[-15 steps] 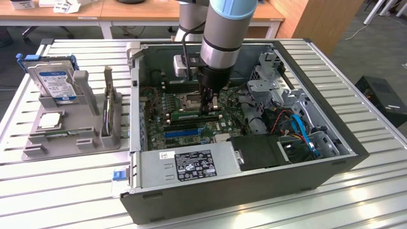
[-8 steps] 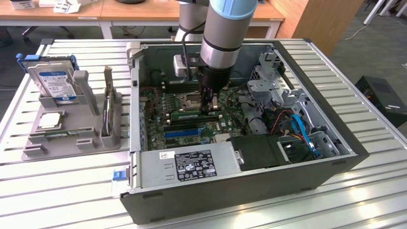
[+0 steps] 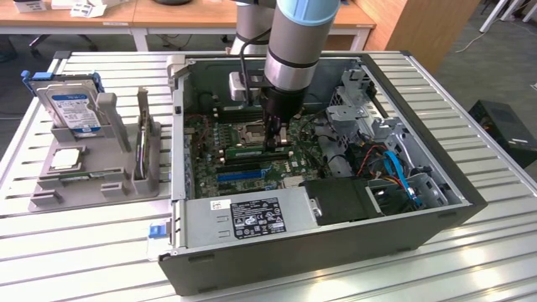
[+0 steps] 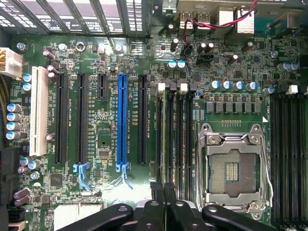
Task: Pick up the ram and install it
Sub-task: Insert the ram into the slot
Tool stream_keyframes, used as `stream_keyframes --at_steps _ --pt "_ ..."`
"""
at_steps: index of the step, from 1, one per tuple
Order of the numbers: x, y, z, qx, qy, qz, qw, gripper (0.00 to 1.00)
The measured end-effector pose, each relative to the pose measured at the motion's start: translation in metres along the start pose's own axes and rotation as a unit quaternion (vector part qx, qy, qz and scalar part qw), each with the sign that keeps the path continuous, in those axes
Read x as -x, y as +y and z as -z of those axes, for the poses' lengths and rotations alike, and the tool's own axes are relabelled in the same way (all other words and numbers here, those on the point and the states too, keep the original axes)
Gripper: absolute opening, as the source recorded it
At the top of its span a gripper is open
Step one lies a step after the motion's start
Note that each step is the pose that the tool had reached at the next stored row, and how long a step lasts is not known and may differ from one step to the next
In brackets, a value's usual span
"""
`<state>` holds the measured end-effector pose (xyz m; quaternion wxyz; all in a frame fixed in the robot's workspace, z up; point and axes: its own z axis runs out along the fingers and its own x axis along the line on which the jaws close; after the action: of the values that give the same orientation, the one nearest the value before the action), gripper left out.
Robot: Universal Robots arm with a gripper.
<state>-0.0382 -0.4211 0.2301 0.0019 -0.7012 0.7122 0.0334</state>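
Slatted metal table (image 3: 495, 264) carried an open case (image 3: 336, 258) lying on its side, with a grey tray (image 3: 50, 201) on the exterior view's left holding a hard drive (image 3: 74, 110). Wooden desks stood behind.

The arm reached straight down into the case. Its gripper (image 3: 277, 143) hung low over the motherboard (image 3: 210, 157), between the CPU socket (image 3: 249, 132) and the blue slot (image 3: 243, 176). The ram (image 3: 248, 151) lay as a thin green strip directly under the fingertips, running along the board and level with the memory slots. The jaws were clenched nearly together and, as far as the exterior view told, pinched the stick's upper edge.

From the wrist, the gripper (image 4: 166, 197) sat in line with the bank of memory slots (image 4: 185, 134) beside the empty socket (image 4: 233, 168), well apart from the blue slot (image 4: 122, 120). Whether the stick had already bottomed out in its slot could not be told.

By my reading, the pickup was done and the install step was in hand: the stick was at the slot, either lined up or partly entered. Seating it would call for the edge square to the slot along its whole length, the notch matched, and a straight, even push downward with no tilt, since a thin board like this could flex or jam at one end if pressed off-centre.
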Motion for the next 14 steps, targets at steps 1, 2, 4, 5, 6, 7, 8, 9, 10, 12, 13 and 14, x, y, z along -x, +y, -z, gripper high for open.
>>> stream_keyframes --at_steps 1,2,4,5,6,7,8,9,10,12,13,14 --pt "0.0 0.0 0.0 0.0001 0.0001 0.0 1.0 0.12" --pt "0.0 0.0 -0.0002 0.0001 0.0001 0.0 1.0 0.12" --pt "-0.0001 0.0 -0.0009 0.0 0.0 0.0 1.0 0.12" --pt "-0.0001 0.0 -0.001 0.0001 0.0001 0.0 1.0 0.12" --pt "-0.0001 -0.0001 -0.0014 0.0 0.0 0.0 1.0 0.12" --pt "0.0 -0.0001 -0.0014 0.0 -0.0001 0.0 1.0 0.12" --pt "0.0 -0.0001 -0.0014 0.0 -0.0002 0.0 1.0 0.12" --pt "0.0 -0.0001 -0.0014 0.0 -0.0002 0.001 1.0 0.12" --pt "-0.0001 -0.0001 -0.0014 0.0001 -0.0003 0.001 1.0 0.12" --pt "0.0 -0.0001 -0.0014 0.0001 -0.0006 0.002 1.0 0.12" --pt "0.0 -0.0001 -0.0014 0.0001 -0.0008 0.002 1.0 0.12" --pt "-0.0001 -0.0001 -0.0014 0.0001 -0.0008 0.002 1.0 0.12"
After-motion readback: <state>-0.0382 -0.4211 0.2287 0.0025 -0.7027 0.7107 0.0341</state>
